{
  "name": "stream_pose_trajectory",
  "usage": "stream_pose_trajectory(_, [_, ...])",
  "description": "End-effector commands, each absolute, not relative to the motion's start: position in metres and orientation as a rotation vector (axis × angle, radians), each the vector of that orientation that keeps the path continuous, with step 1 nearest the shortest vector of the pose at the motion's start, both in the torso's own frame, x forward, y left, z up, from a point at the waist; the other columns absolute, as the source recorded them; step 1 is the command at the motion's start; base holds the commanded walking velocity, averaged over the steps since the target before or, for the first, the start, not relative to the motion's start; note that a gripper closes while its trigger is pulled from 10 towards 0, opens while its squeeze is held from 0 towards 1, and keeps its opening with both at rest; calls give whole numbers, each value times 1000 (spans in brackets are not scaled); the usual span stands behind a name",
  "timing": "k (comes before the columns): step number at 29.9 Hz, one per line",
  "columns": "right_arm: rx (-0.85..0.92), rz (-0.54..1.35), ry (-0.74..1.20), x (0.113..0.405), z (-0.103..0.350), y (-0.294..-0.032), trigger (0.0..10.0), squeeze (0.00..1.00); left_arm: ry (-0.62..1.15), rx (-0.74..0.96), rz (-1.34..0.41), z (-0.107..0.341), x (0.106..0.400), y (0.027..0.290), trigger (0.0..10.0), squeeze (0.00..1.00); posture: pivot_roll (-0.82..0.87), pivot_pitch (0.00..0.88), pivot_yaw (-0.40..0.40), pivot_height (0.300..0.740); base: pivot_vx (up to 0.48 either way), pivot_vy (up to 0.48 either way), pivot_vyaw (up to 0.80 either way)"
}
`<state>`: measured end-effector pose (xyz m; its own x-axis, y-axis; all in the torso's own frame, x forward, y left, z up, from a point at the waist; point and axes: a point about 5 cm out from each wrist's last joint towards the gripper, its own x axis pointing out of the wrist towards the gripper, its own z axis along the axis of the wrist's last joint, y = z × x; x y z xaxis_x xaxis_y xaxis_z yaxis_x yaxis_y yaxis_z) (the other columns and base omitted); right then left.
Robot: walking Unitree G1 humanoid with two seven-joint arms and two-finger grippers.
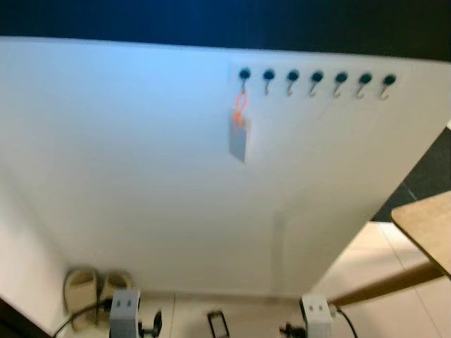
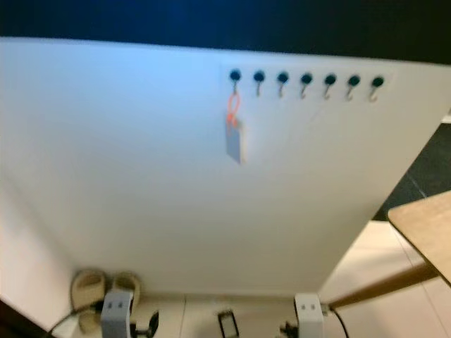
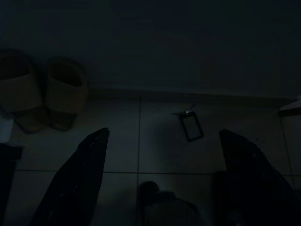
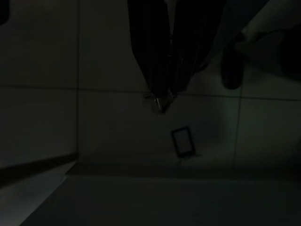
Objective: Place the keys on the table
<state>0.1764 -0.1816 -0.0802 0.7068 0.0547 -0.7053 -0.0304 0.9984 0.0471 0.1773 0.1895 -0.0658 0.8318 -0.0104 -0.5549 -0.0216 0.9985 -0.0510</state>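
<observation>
While both arms hang low by the floor, the scene reads as follows.

Hanging tag: an orange loop with a grey tag (image 1: 239, 134) hangs from the leftmost of seven dark hooks (image 1: 244, 74) on the white wall panel (image 1: 141, 155), high above both grippers and well apart from them.

Bench: a wooden corner (image 1: 428, 224) juts in at the robot's right, above and beyond the right gripper, with a slanted wooden leg (image 1: 384, 285) below it.

Left gripper: (image 3: 164, 155) hangs low over the tiled floor, its two black fingers (image 3: 77, 181) spread wide with nothing between them.

Right gripper: (image 4: 162, 101) hangs low too; its fingers (image 4: 150, 52) are pressed together, with the small metallic keys held at the tips.

Floor item: a small dark rectangular tag (image 3: 192, 126) lies flat on the tiles, ahead of the left gripper's tips and just beyond the right gripper's tips, touching neither.

Slippers: a beige pair (image 1: 91, 289) sits against the wall, ahead of the left gripper and off to its outer side.

Floor: pale tiles (image 1: 394, 310) with dark joints.
</observation>
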Motion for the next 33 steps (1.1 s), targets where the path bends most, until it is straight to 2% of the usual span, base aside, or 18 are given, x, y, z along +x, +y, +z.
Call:
stream_pose_trajectory(1, [29, 36, 787, 175, -81, -184, 10000, 0, 604, -44, -16, -67, 176, 188, 10000, 0, 59, 64, -45, 740, 0, 0, 0])
stream_pose_trajectory(30, [39, 28, 790, 180, -79, -183, 10000, 0, 596, -52, -25, -64, 184, 186, 10000, 0, 69, 75, -43, 740, 0, 0, 0])
stream_pose_trajectory(33, [39, 28, 791, 180, -79, -183, 10000, 0, 597, -53, -25, -65, 184, 186, 10000, 0, 69, 75, -42, 740, -247, 0, 0])
